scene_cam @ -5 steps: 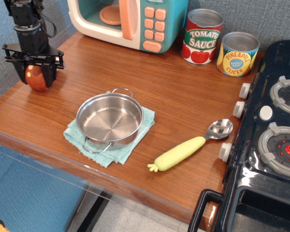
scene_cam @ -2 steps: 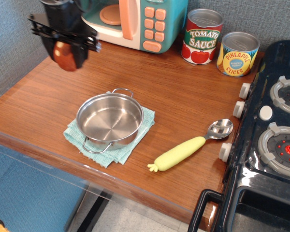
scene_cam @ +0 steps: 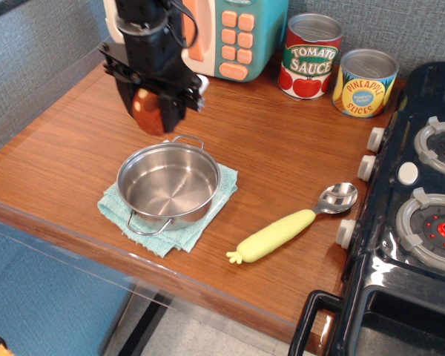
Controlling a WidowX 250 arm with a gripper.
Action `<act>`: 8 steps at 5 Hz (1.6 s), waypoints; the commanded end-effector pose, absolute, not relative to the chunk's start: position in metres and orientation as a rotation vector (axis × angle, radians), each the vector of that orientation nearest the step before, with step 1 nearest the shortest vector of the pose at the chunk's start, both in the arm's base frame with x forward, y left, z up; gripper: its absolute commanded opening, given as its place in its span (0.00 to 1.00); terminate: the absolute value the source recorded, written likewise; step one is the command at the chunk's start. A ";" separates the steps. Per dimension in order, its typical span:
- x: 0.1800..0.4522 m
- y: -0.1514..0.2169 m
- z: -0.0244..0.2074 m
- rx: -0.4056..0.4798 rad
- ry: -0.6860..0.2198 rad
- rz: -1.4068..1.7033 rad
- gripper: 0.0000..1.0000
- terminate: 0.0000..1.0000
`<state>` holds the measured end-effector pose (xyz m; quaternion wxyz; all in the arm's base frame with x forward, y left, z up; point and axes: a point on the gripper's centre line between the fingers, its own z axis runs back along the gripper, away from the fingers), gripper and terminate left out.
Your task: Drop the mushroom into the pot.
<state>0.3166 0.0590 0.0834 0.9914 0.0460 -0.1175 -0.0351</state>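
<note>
Pinching the mushroom [scene_cam: 147, 111] between them, fingers [scene_cam: 170, 111] above the pot's [scene_cam: 168, 182] far rim.

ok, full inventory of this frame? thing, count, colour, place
mushroom: 1, reddish-brown, held above the pot's far rim
pot: 1, steel, on the cloth
cloth: 1, teal, front-left of table
spoon: 1, yellow handle, right of the pot
tomato sauce can: 1, red, back
pineapple slices can: 1, yellow, back right
toy microwave: 1, teal and cream, back
toy stove: 1, black, right edge
table: 1, brown wood
pincer: 1, black, shut on the mushroom
</note>
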 end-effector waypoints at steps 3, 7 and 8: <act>0.291 0.050 0.103 0.090 -0.272 -0.087 1.00 0.00; 0.280 0.041 0.110 0.090 -0.253 0.003 1.00 0.00; 0.280 0.041 0.110 0.090 -0.253 0.003 1.00 1.00</act>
